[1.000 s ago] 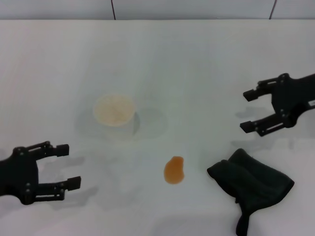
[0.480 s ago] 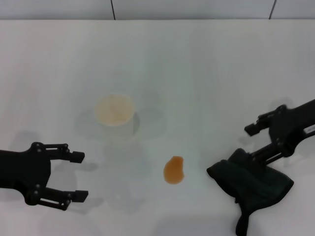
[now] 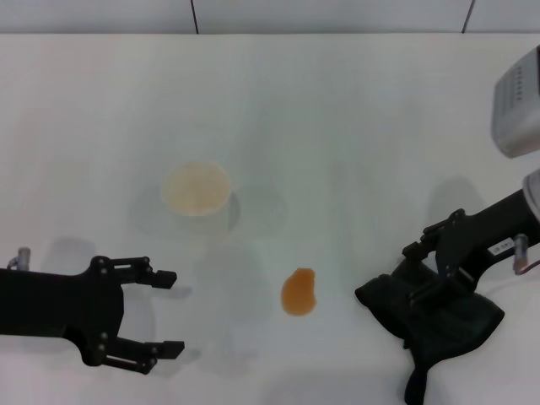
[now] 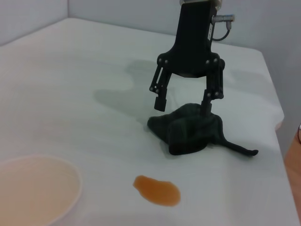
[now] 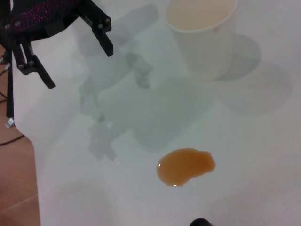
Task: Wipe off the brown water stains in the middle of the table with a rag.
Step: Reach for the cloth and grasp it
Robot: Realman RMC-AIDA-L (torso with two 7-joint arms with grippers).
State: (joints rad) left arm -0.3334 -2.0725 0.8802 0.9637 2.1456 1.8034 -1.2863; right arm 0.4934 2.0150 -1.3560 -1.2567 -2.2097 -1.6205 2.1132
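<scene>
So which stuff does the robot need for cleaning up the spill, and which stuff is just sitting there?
Needed for the job:
- brown water stains
- rag
- table
- right gripper, open, coming down over the rag

Just there:
- paper cup
- left gripper, open, holding nothing

A robot test bench in what looks like a lab: a plain white glossy bench [image 3: 337, 110] fills the scene, backed by a pale panelled wall [image 3: 329, 15] with dark seams. Two black robot arms reach over it. Reddish-brown flooring [image 5: 16, 188] and a loose cable [image 5: 9, 101] show beyond the edge.
</scene>
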